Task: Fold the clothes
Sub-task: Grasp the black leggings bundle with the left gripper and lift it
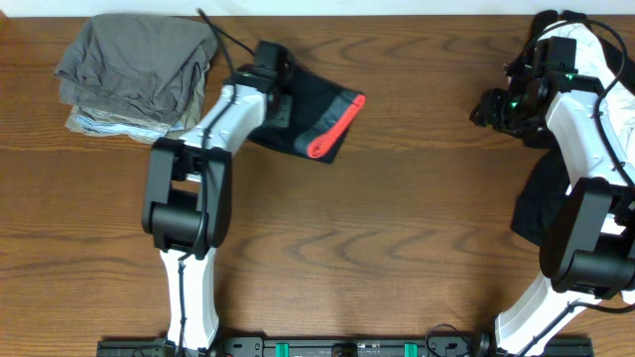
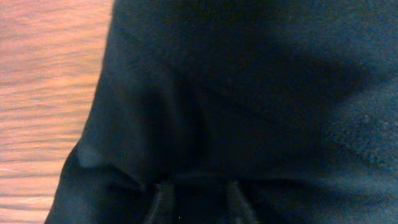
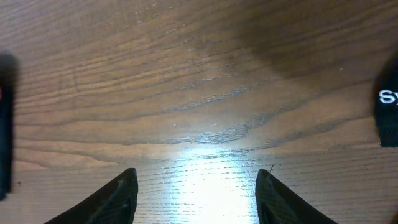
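Observation:
A folded black garment with a red stripe (image 1: 316, 117) lies on the table, right of a stack of folded grey clothes (image 1: 134, 71). My left gripper (image 1: 270, 67) is at the garment's upper left edge. In the left wrist view the black cloth (image 2: 249, 93) fills most of the frame and bunches around the fingers (image 2: 200, 205), which are partly open. My right gripper (image 1: 493, 107) is open and empty, above bare wood (image 3: 196, 193). Another dark garment (image 1: 541, 203) lies under the right arm.
The wooden table (image 1: 397, 228) runs across the view. In the right wrist view a black item with white lettering (image 3: 388, 112) is at the right edge and a dark cloth edge (image 3: 5, 124) at the left.

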